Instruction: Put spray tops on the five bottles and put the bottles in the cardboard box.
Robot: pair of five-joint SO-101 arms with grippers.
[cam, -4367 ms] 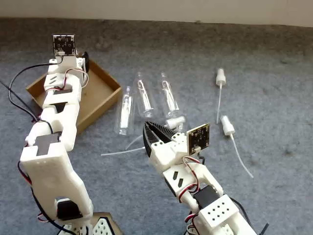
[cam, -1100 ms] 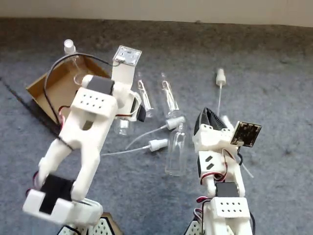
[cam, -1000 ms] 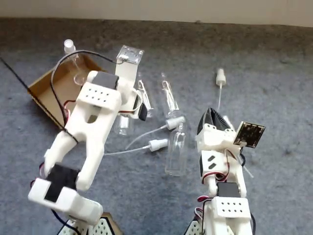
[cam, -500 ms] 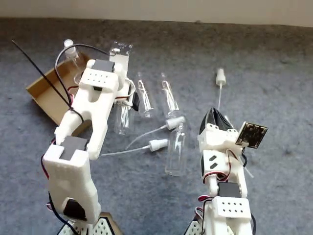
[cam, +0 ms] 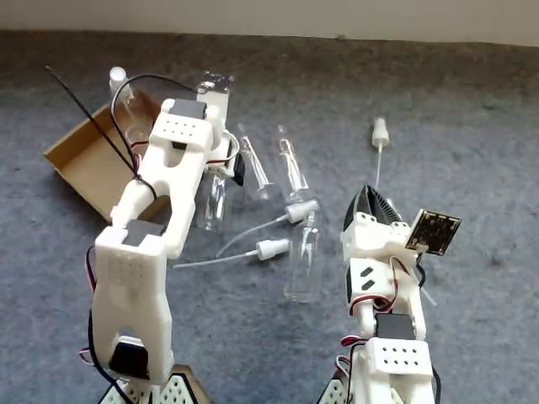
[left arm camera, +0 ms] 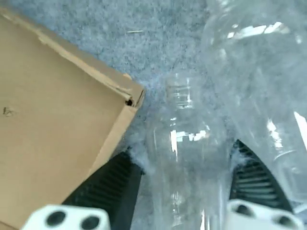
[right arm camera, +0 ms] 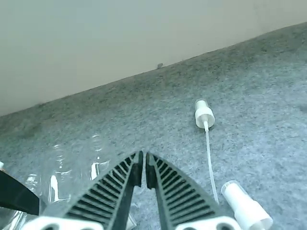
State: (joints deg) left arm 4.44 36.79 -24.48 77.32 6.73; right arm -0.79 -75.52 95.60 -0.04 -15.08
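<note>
- The cardboard box (cam: 76,156) is sitting near the far left corner of the surface. A capped bottle (cam: 128,109) is standing upright in the box's far corner. About four seconds ago the left arm was hanging over the box, so one bottle of five is looking finished.
- Over the last second that arm has been swinging off the box. The left gripper (left arm camera: 182,152) is now hovering partly open astride the first bare bottle (left arm camera: 184,120), with a jaw on each side and slight gaps, gripping nothing yet. This bottle is lying just beside the box's right wall and is probably the next pick.
- The second bare bottle (cam: 253,168) and the third bare bottle (cam: 290,164) are lying side by side toward the middle. The fourth bare bottle (cam: 303,257) is lying nearer the front edge, touching or almost touching the upper spray top (cam: 301,209) and just beside the lower spray top (cam: 274,248).
- The right gripper (right arm camera: 144,160) has moved to the right, with its jaws almost closed on nothing. The far spray top (right arm camera: 204,115) and the near spray top (right arm camera: 244,206) are waiting toward the right edge.
- No brand, label or writing is showing legibly.
</note>
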